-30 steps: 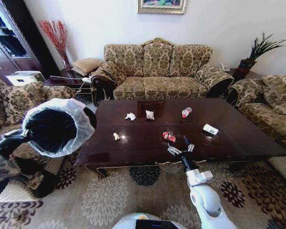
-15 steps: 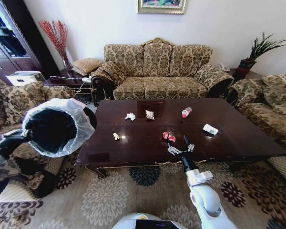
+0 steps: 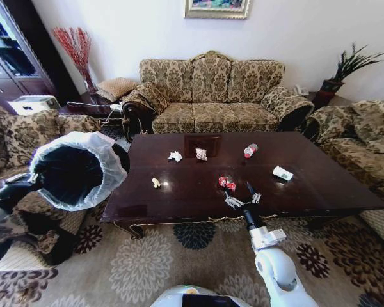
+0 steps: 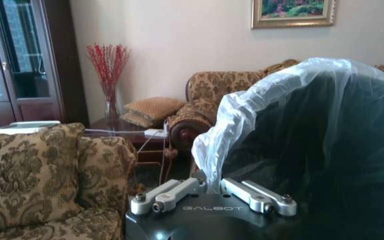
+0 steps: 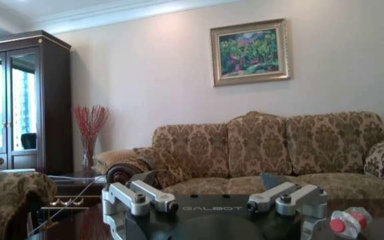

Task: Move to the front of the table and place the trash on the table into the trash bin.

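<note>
Left gripper (image 4: 212, 196) closed on trash bin (image 3: 77, 169) rim, bin held tilted off worktop's (image 3: 198, 195) left end; left wrist view shows fingers (image 4: 162, 196) clamped on bag-lined edge. Right gripper (image 3: 243, 195) above worktop's near edge, fingers spread wide, empty — just beside red wrapper (image 3: 226, 183). Farther back: crumpled papers (image 3: 175, 155), bottle (image 3: 250, 150), carton (image 3: 282, 173); yellowish scrap (image 3: 155, 183) at left.

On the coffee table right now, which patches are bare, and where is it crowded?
Bare: the table's right end beyond the white-green carton, and its left end outside the yellowish scrap. Crowded: the middle, with crumpled white papers, small clear bottle, and red wrapper just ahead of the open right gripper.
</note>
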